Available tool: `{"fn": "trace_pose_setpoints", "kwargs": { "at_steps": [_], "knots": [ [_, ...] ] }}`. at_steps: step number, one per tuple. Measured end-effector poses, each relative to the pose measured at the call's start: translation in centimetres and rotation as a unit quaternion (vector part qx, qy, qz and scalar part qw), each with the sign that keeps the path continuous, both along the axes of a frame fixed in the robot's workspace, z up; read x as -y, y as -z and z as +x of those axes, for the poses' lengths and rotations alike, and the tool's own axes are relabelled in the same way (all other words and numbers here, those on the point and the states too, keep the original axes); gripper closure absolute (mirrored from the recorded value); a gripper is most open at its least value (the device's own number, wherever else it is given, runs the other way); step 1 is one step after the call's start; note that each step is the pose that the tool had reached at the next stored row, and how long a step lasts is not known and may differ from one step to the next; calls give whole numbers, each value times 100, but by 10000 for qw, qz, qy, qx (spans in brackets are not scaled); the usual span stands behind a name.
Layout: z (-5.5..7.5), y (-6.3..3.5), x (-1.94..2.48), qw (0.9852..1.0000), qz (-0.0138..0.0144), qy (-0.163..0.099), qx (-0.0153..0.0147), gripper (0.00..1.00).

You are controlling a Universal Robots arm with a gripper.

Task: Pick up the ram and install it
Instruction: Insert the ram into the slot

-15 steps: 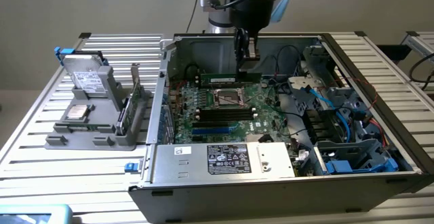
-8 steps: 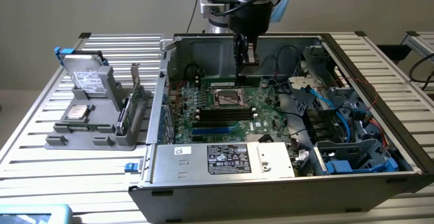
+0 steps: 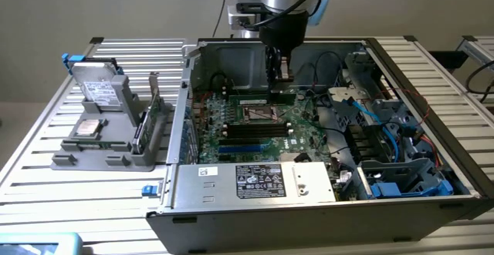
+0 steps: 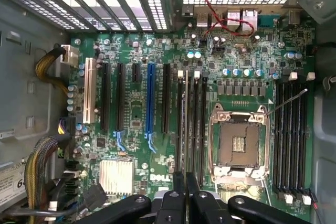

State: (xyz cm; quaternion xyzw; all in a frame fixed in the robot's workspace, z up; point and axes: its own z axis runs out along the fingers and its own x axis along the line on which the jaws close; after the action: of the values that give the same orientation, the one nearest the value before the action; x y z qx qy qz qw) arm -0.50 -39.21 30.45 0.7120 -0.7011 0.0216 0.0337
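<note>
Pinching the ram (image 3: 255,100) tight in the hand (image 4: 185,183), deep inside the case (image 3: 231,55). Holding it on edge, down at the motherboard (image 3: 307,121), twelve o'clock from the CPU socket (image 3: 258,115) in the exterior view.

case (image 3: 231,211) on table (image 3: 69,200) | holder (image 3: 104,151) at exterior view's left of case | end effector (image 3: 279,77) over motherboard (image 3: 309,122) inside case

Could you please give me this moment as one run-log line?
gripper: inside PC case, over motherboard | ram: beside CPU socket, under gripper | grasp: unclear
</note>
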Motion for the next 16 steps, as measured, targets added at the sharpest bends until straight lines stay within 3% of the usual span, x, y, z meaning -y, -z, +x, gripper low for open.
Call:
{"fn": "trace_pose_setpoints", "kwargs": {
  "at_steps": [8,16],
  "knots": [
    [-7,90,-2,10000,-56,48,18,87],
    [-14,123,-13,10000,-57,48,26,87]
  ]
}}
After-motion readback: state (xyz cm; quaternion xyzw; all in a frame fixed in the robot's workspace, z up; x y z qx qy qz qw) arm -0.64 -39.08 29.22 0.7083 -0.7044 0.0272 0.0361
